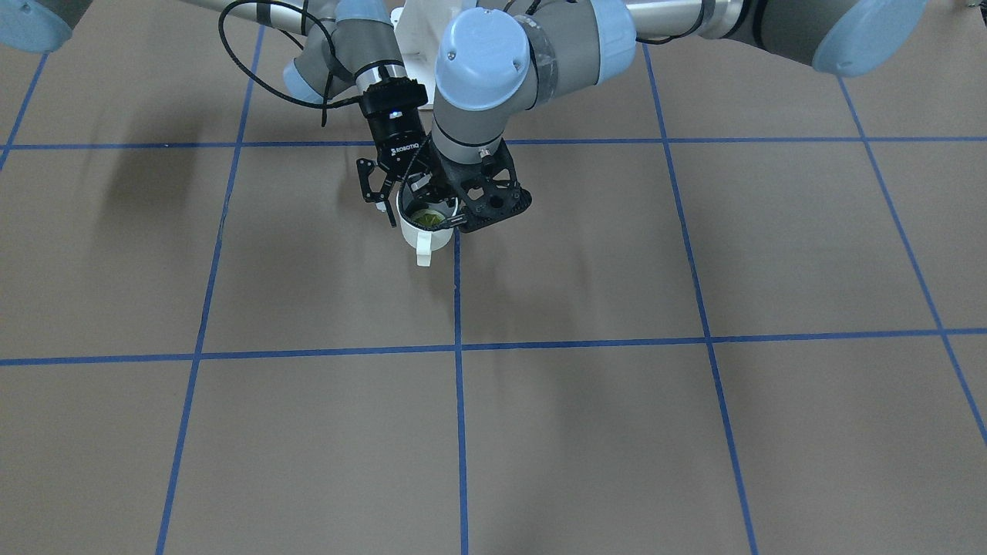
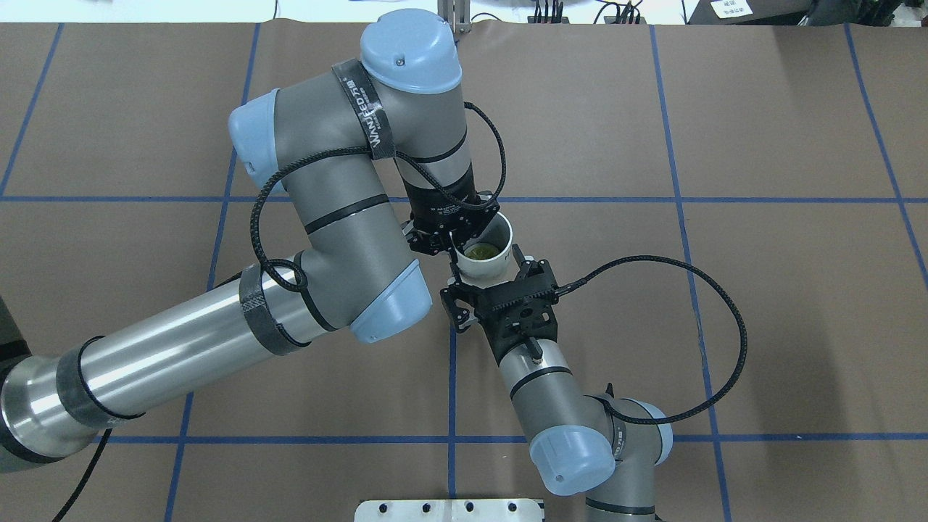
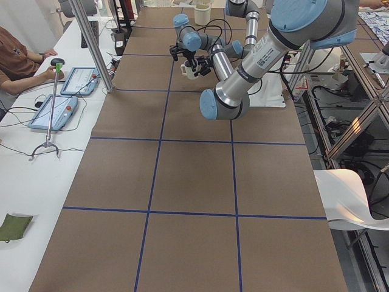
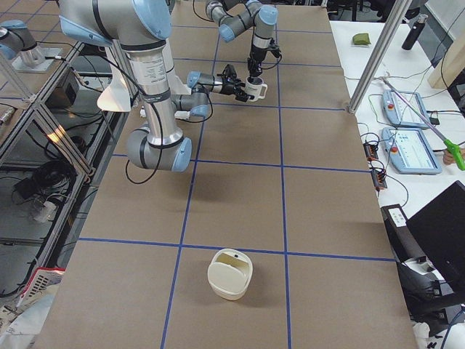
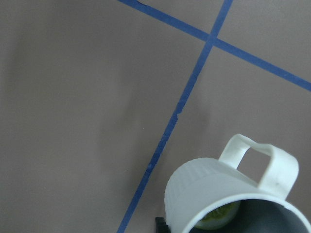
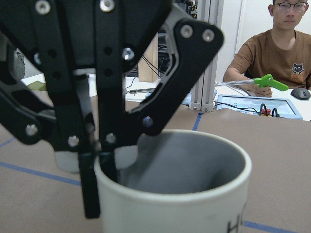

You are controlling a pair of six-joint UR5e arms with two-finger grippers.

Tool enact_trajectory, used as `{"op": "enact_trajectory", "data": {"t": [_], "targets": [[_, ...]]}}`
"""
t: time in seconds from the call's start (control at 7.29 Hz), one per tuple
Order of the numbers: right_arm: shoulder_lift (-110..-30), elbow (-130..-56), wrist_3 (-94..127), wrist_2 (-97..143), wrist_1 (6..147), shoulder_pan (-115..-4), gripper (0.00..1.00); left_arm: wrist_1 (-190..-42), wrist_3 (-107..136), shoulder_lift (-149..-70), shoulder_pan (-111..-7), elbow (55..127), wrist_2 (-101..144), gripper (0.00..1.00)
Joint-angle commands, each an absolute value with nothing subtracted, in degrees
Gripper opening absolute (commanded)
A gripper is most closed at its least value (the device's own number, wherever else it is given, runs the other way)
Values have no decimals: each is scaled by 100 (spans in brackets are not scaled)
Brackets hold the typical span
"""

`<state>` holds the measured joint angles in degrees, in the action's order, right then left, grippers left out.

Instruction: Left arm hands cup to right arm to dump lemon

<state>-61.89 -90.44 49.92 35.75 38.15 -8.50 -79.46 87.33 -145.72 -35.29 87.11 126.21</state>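
Observation:
The off-white cup (image 2: 484, 270) hangs above the table near the middle, handle away from the robot. The yellow-green lemon (image 2: 481, 251) lies inside it and also shows in the front view (image 1: 426, 219) and the left wrist view (image 5: 218, 219). My left gripper (image 2: 455, 250) points straight down and is shut on the cup's rim, one finger inside and one outside, as the right wrist view (image 6: 98, 170) shows. My right gripper (image 2: 489, 277) lies level, pointing away from the robot. It is open, with its fingers (image 1: 379, 202) on either side of the cup's body (image 1: 422, 240).
A cream container (image 4: 231, 274) stands on the table at the end on the robot's right. An operator (image 6: 286, 43) sits across the table beside tablets (image 3: 55, 109) on a side bench. Brown table surface with blue tape lines (image 1: 456, 347) lies around the cup.

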Motion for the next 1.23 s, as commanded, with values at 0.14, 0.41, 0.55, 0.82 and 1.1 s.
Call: {"op": "enact_trajectory", "data": {"t": [0.14, 0.41, 0.55, 0.82, 1.1], "targets": [[-6196, -9044, 4992, 3568, 3814, -852, 98, -7945, 8736, -14590, -3480, 8745, 12630, 0], [-6196, -9044, 4992, 3568, 3814, -852, 97, -7945, 8736, -14634, -3480, 8745, 12639, 0], [-6205, -9044, 4992, 3577, 3814, -853, 90, -7945, 8736, -14642, -3480, 8745, 12630, 0], [-6205, -9044, 4975, 3577, 3814, -853, 55, -7945, 8736, -14643, -3480, 8745, 12621, 0], [-6231, -9044, 4966, 3577, 3815, -844, 42, -7911, 8719, -14704, -3568, 8919, 12604, 100]]}}
